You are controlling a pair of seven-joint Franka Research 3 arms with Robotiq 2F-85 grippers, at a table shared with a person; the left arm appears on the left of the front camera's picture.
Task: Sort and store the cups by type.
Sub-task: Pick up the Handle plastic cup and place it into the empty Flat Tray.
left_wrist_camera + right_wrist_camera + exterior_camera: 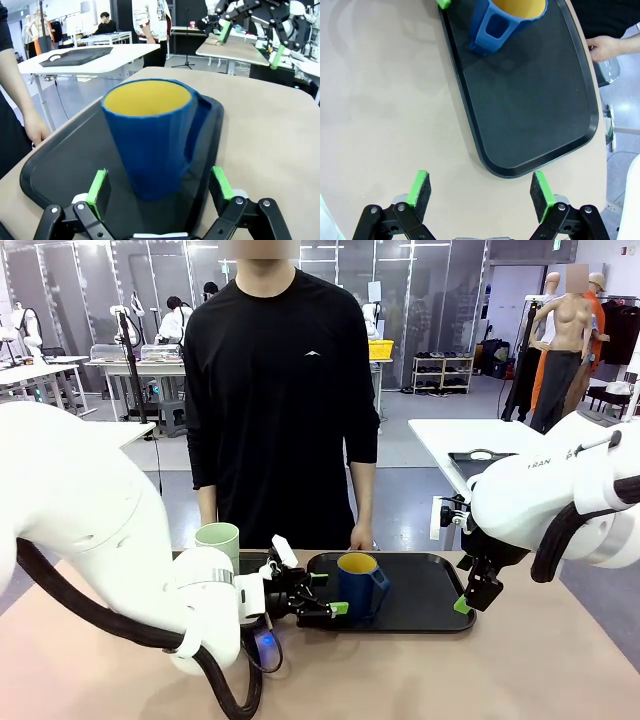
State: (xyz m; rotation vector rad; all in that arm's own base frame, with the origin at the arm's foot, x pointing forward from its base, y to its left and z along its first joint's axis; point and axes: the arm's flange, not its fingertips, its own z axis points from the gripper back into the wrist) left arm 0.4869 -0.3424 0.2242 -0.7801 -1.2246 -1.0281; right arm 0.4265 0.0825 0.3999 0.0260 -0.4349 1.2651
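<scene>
Fingers of the left gripper [159, 192] stand spread wide and grip nothing, their green pads flanking the foot of the dark blue mug [150, 140] without touching it. That mug stands upright on the black tray [425, 615], near its 9 o'clock end in the front view, with its handle turned toward 3 o'clock and the yellow inside showing. At the tray's 3 o'clock end, the right gripper [481, 192] hangs over the bare tabletop [385, 110] with its fingers also parted and empty, well apart from the mug. Farther back, at about 10 o'clock from the mug, the mint-green tumbler [217, 544] stands upright behind the left arm, off the tray as far as I can tell, though its base is hidden. Beyond it, the person's hand [361, 537] rests at the far edge. By my judgement the sorting is well along: neither cup is held, and the mug looks to have just been set down on its tray.
</scene>
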